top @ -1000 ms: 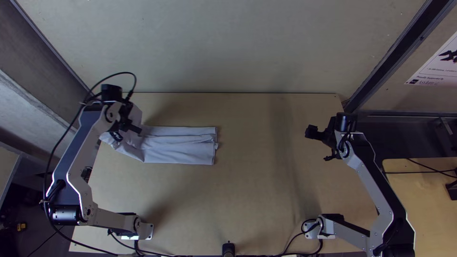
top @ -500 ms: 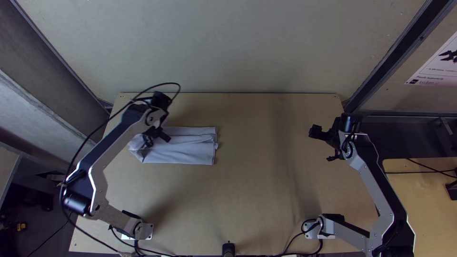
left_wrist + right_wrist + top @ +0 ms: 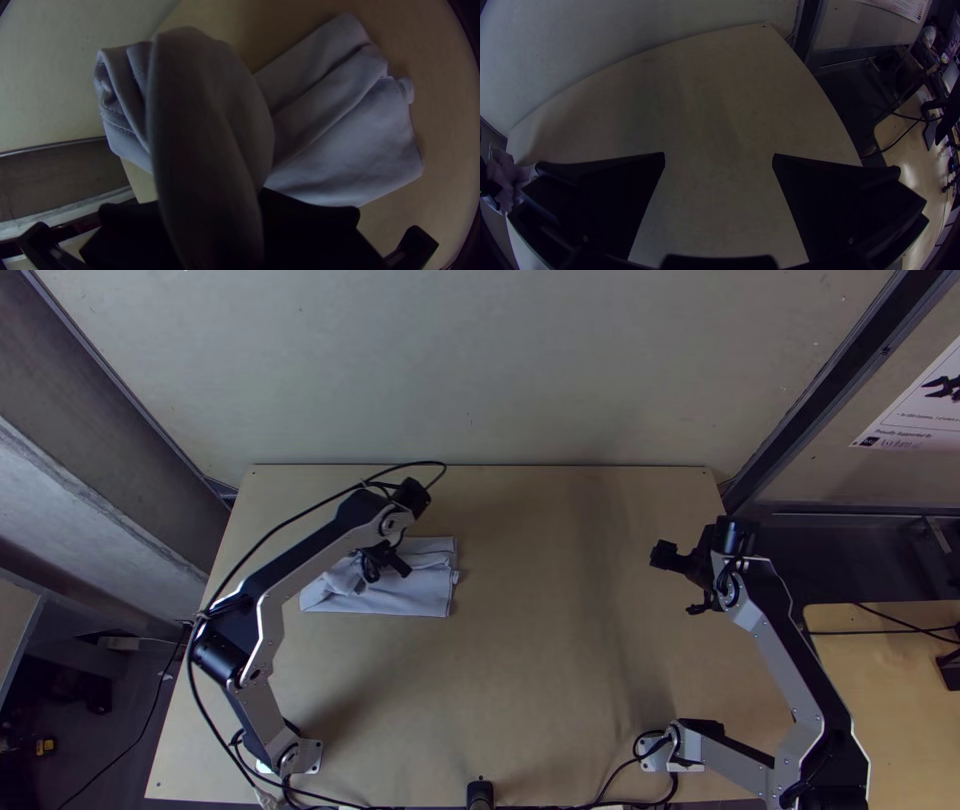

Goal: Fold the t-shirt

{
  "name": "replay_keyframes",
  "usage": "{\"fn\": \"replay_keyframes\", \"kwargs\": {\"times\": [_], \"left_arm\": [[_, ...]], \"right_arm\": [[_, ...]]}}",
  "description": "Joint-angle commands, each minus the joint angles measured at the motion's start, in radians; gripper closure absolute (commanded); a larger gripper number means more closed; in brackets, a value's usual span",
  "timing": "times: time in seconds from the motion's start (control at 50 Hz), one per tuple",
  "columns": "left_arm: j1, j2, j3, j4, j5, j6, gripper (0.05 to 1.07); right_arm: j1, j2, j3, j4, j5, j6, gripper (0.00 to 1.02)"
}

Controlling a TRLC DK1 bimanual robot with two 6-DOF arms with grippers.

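The t-shirt [image 3: 426, 595] lies in the left half of the table [image 3: 540, 690], as a narrow bundle of several layers. Its flat part, toward the middle of the table, shows long soft creases and a slightly uneven end. The other portion is lifted, and in the left wrist view you see the raised cloth [image 3: 210, 100] standing like a thick fold, with a stitched edge [image 3: 117, 120] hanging beside it.

Your left pincer [image 3: 211, 200] is pinching this fold between its two fingers. Which part of the garment it is, sleeve or hem, I cannot tell. Your right pincer [image 3: 719, 154] is spread and holds nothing, well apart from the cloth, over the right side of the table.

I judge that you are in a late fold, bringing the lifted portion over the flat one. The fabric should be light, soft and limp, not fragile, so it will sag wherever you do not support it. Please take all layers together, near the end, because a shallow grip may let the inner ones slip out. Lower it gently before you release; otherwise the flat part could be dragged or the fold may bunch.
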Motion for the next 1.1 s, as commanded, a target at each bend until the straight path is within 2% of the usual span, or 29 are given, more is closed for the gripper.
{"fn": "replay_keyframes", "kwargs": {"times": [0.0,0.08,0.18,0.26,0.3,0.34,0.38,0.4,0.5,0.64,0.72,1.08], "left_arm": [[-0.044,0.056,0.067,-0.035,-0.006,-0.05,1.04],[-0.075,0.092,0.098,-0.044,-0.005,-0.065,1.02],[-0.109,0.125,0.124,-0.05,0.017,-0.067,0.74],[-0.123,0.162,0.178,-0.055,0.072,-0.093,0.73],[-0.135,0.184,0.218,-0.066,0.115,-0.11,0.68],[-0.146,0.21,0.271,-0.075,0.162,-0.136,0.5],[-0.163,0.242,0.342,-0.083,0.201,-0.171,0.18],[-0.172,0.259,0.382,-0.093,0.219,-0.2,0.07],[-0.215,0.323,0.561,-0.104,0.265,-0.304,0.09],[-0.229,0.314,0.607,-0.038,0.497,-0.34,0.09],[-0.221,0.3,0.609,-0.027,0.578,-0.358,0.09],[-0.192,0.276,0.586,-0.052,0.577,-0.344,0.09]], "right_arm": [[-0.019,-0.024,-0.025,0.008,0.007,-0.022,0.04],[-0.03,-0.027,-0.03,0.008,0.007,-0.029,0.04],[-0.042,-0.037,-0.043,0.008,0.007,-0.037,0.04],[-0.043,-0.047,-0.06,0.008,0.007,-0.04,0.04],[-0.043,-0.05,-0.071,0.01,0.007,-0.04,0.04],[-0.04,-0.052,-0.082,0.01,0.007,-0.039,0.04],[-0.036,-0.057,-0.097,0.012,0.006,-0.031,0.04],[-0.03,-0.06,-0.106,0.015,0.006,-0.029,0.04],[0.016,-0.078,-0.152,0.042,0.007,-0.006,0.04],[0.069,-0.11,-0.197,0.071,0.007,0.006,0.04],[0.069,-0.116,-0.198,0.074,0.007,0.012,0.04],[0.061,-0.118,-0.154,0.091,0.007,0.004,0.04]]}}
